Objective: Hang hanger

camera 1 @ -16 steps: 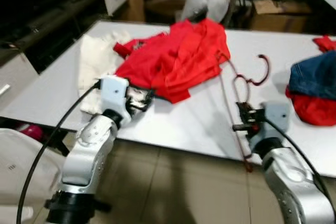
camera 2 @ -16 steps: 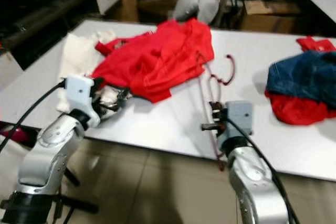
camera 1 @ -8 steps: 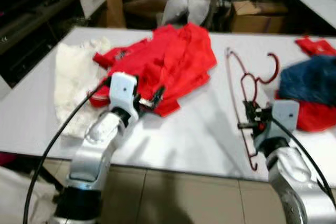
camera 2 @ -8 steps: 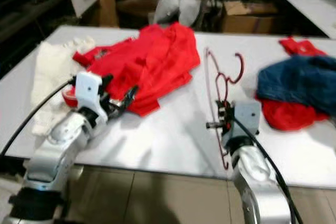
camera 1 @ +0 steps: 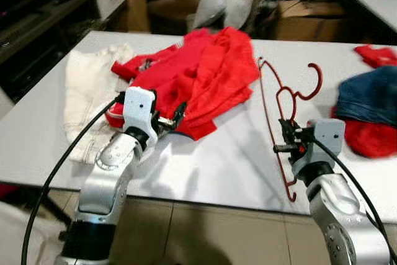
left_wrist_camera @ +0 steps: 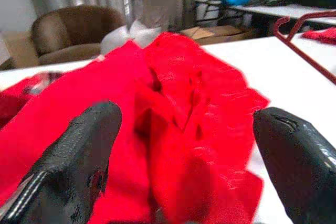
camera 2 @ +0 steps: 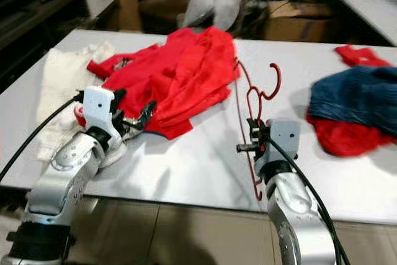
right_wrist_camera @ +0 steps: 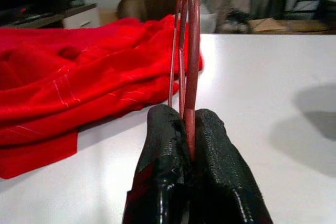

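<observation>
Left eye view: right claw (camera 1: 286,147) clamps the dark red hanger (camera 1: 291,97) near the white desk's (camera 1: 217,166) front edge; left claw (camera 1: 170,119) sits at the red garment (camera 1: 205,72), beside a cream cloth (camera 1: 90,91).
Left wrist view: left claw fingers (left_wrist_camera: 79,156) spread wide, red fabric between them.
Right wrist view: fingers (right_wrist_camera: 163,182) pinched tight on the hanger wire.

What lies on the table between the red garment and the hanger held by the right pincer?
Nothing: in the left eye view, bare white table separates the red garment from the hanger in the right pincer.
</observation>
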`<state>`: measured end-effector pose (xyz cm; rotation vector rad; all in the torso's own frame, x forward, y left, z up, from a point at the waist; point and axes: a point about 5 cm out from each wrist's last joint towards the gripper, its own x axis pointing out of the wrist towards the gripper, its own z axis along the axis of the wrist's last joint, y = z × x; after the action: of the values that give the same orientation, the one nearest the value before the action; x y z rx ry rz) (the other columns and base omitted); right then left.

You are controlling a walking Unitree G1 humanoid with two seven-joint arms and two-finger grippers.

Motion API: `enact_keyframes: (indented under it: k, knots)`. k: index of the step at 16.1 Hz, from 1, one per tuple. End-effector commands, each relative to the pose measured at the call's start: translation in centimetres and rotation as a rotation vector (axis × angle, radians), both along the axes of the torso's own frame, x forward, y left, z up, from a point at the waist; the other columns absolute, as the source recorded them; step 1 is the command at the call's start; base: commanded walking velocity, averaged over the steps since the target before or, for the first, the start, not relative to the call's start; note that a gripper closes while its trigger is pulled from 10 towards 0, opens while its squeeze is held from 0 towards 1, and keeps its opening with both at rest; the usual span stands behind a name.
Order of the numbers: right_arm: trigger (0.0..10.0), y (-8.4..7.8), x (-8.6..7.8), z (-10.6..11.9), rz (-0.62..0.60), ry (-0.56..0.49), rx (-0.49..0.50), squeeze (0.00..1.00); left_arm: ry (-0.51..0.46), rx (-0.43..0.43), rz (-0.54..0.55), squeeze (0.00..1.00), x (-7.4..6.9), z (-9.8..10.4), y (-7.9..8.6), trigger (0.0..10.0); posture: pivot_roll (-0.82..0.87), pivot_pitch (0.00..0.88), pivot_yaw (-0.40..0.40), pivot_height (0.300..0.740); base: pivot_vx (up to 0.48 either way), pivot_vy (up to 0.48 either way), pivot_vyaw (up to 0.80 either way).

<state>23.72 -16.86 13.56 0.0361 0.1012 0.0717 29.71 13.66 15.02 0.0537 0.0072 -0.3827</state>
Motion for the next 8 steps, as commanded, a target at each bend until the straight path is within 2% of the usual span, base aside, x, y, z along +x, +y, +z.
enact_keyframes:
  k: [1, 2, 3, 4, 5, 6, 7, 8]
  knots:
    - [10.0, 0.13, 0.09, 0.21, 0.001, -0.012, 0.003, 0.0, -0.025, 0.008, 0.01, 0.64, 0.15, 0.42, 0.45, 10.0, 0.07, 0.0, 0.035, 0.74, 0.0, 0.48, -0.79]
    - [10.0, 0.1, 0.08, 0.23, -0.001, -0.014, 0.002, 0.0, -0.032, 0.05, 0.027, 0.65, 0.26, 0.45, 0.49, 10.0, 0.07, 0.0, 0.035, 0.74, 0.0, 0.0, -0.78]
    - [10.0, 0.05, 0.11, 0.18, -0.013, -0.012, 0.001, 0.0, -0.03, 0.087, 0.035, 0.65, 0.39, 0.37, 0.46, 10.0, 0.06, 0.0, 0.039, 0.74, 0.0, -0.48, -0.65]
    - [10.0, 0.02, 0.12, 0.17, -0.016, -0.013, 0.001, 0.0, -0.03, 0.09, 0.038, 0.65, 0.42, 0.35, 0.47, 10.0, 0.06, 0.0, 0.039, 0.74, 0.0, -0.48, 0.0]
    - [10.0, 0.0, 0.12, 0.2, -0.018, -0.016, 0.003, 0.0, -0.022, 0.073, 0.051, 0.65, 0.5, 0.32, 0.56, 10.0, 0.06, 0.0, 0.039, 0.74, 0.0, -0.48, 0.0]
    - [10.0, 0.01, 0.08, 0.24, -0.014, -0.019, 0.01, 0.0, -0.013, 0.005, 0.069, 0.65, 0.61, 0.43, 0.82, 10.0, 0.06, 0.0, 0.039, 0.74, 0.0, 0.0, 0.0]
    - [10.0, 0.06, 0.09, 0.27, -0.007, -0.021, 0.011, 0.0, -0.01, 0.008, 0.072, 0.67, 0.69, 0.51, 1.02, 10.0, 0.07, 0.0, 0.04, 0.74, 0.0, 0.0, 0.0]
    - [10.0, 0.09, 0.13, 0.29, -0.002, -0.023, 0.012, 0.0, -0.03, 0.01, 0.049, 1.0, 0.68, 0.83, 1.21, 10.0, 0.07, 0.0, 0.039, 0.74, 0.0, 0.0, 0.0]
